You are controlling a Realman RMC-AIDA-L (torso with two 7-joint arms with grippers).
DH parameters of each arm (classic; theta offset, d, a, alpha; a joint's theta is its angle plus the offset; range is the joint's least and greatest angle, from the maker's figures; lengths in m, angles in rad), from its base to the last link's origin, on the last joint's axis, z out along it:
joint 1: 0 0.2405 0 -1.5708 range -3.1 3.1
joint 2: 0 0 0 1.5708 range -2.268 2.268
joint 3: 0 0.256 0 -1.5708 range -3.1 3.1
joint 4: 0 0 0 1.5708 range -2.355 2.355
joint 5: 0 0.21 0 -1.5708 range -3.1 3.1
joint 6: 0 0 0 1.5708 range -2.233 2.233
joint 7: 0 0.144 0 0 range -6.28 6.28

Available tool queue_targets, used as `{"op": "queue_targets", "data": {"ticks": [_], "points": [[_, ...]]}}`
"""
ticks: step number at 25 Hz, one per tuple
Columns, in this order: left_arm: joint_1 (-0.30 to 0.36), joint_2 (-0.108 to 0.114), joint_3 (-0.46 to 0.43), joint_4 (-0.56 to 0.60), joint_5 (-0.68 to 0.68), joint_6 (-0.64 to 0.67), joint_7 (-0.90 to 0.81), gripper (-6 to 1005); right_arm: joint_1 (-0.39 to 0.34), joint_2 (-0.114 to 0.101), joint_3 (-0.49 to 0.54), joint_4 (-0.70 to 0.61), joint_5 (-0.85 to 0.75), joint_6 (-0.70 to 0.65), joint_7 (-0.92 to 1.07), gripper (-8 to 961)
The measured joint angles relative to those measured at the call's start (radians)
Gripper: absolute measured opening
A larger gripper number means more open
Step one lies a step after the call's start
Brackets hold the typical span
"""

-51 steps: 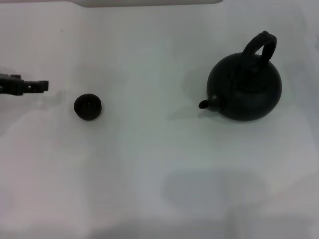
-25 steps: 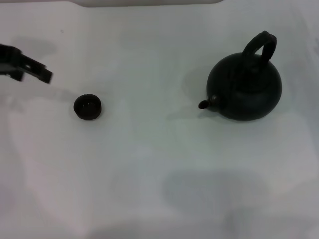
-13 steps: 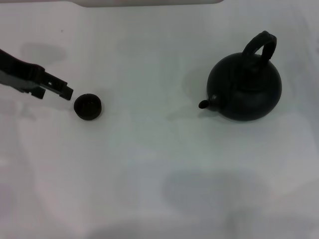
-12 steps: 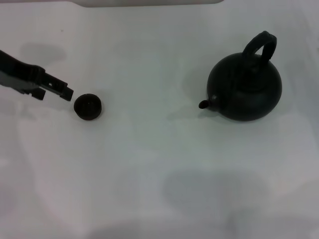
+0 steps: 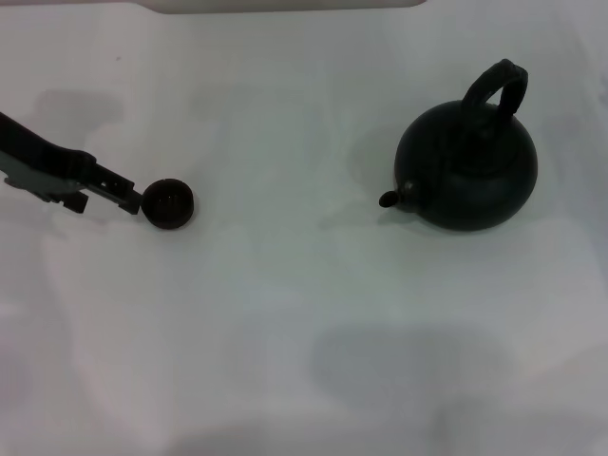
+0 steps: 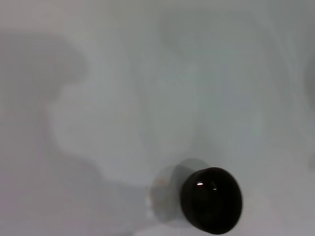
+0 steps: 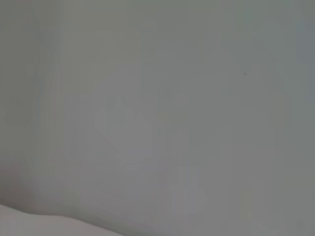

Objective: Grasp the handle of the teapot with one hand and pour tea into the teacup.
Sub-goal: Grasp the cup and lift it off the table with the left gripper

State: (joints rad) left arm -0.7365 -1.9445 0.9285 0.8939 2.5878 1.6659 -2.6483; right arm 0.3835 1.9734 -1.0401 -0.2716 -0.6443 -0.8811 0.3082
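Note:
The teapot (image 5: 467, 169) is a round matte black pot standing at the right of the white table, its short spout pointing left. Its thick arched handle (image 5: 496, 88) rises over the body. The tiny black teacup (image 5: 169, 203) stands at the left; it also shows in the left wrist view (image 6: 211, 200). My left gripper (image 5: 128, 198) reaches in from the left edge, its tip right beside the teacup's left side. The right gripper is out of view; its wrist view shows only bare table.
The white table (image 5: 285, 313) spreads around both objects. A pale flat object (image 5: 285, 5) lies along the far edge. A wide stretch of table lies between teacup and teapot.
My left gripper has swung in from the left edge, down and right, until its tip is next to the teacup. The teapot and teacup have not moved.

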Motion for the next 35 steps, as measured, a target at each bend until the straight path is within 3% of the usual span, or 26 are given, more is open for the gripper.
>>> {"op": "queue_targets", "data": {"ticks": [12, 21, 35], "points": [[-0.030, -0.003, 0.001, -0.086, 0.005, -0.091, 0.023, 875, -0.005, 0.004, 0.000, 0.000, 0.000, -0.018, 0.000, 883], [-0.064, -0.025, 0.034, -0.127, 0.011, -0.146, 0.046, 875, -0.005, 0.005, 0.000, -0.001, 0.000, -0.021, 0.000, 884], [-0.096, -0.041, 0.095, -0.160, 0.014, -0.182, 0.040, 874, -0.014, 0.007, 0.000, -0.002, 0.000, -0.041, 0.001, 883]]}}
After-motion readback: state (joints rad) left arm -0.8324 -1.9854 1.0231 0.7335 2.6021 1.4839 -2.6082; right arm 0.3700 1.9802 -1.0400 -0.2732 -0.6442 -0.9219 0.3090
